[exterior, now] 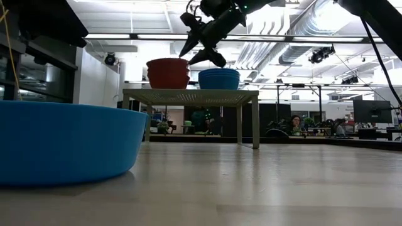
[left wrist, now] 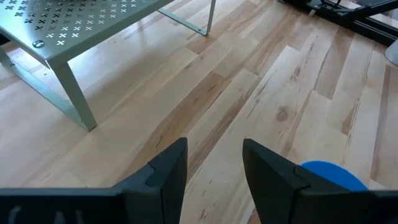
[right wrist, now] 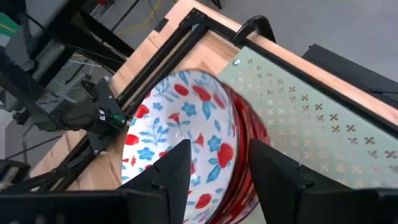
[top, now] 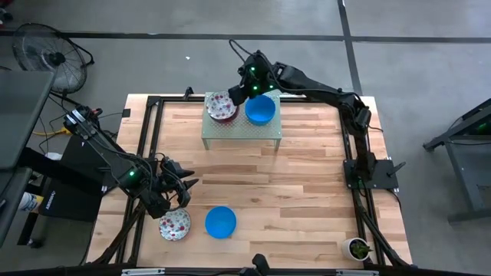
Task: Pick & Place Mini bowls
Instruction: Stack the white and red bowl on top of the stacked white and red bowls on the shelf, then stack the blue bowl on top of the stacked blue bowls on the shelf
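Wooden bench, rack holding bowls; right pincer spread above them; left pincer spread, well above the bench

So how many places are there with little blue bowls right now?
2. One blue bowl lies alone on the table near the front, beside a flowered bowl. A blue stack sits on the green rack; how many bowls it holds is hidden.
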`<state>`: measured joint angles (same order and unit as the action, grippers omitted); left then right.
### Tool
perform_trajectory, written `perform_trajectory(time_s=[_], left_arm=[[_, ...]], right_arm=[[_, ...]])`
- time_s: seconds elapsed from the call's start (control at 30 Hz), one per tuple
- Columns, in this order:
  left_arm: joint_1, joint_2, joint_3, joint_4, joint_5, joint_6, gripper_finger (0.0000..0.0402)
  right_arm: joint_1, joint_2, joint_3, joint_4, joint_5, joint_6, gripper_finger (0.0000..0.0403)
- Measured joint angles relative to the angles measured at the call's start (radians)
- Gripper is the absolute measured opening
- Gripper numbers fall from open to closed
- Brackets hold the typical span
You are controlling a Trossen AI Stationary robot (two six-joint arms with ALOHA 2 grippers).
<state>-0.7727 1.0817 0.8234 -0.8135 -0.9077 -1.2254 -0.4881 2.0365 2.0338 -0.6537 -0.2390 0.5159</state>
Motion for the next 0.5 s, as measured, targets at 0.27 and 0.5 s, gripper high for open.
perform_trajectory(time_s=[0.27, 0.5], left_arm=[[0.0, 0.0, 0.0, 0.001, 0.002, -0.006, 0.0152], [0.0, 0.0, 0.0, 0.001, 0.005, -0.01, 0.0152]], right_arm=[[-0.033, -0.018, 0.0, -0.008, -0.086, -0.024, 0.0145], [-0.035, -0.096, 0.0, -0.067, -0.09, -0.152, 0.0145]])
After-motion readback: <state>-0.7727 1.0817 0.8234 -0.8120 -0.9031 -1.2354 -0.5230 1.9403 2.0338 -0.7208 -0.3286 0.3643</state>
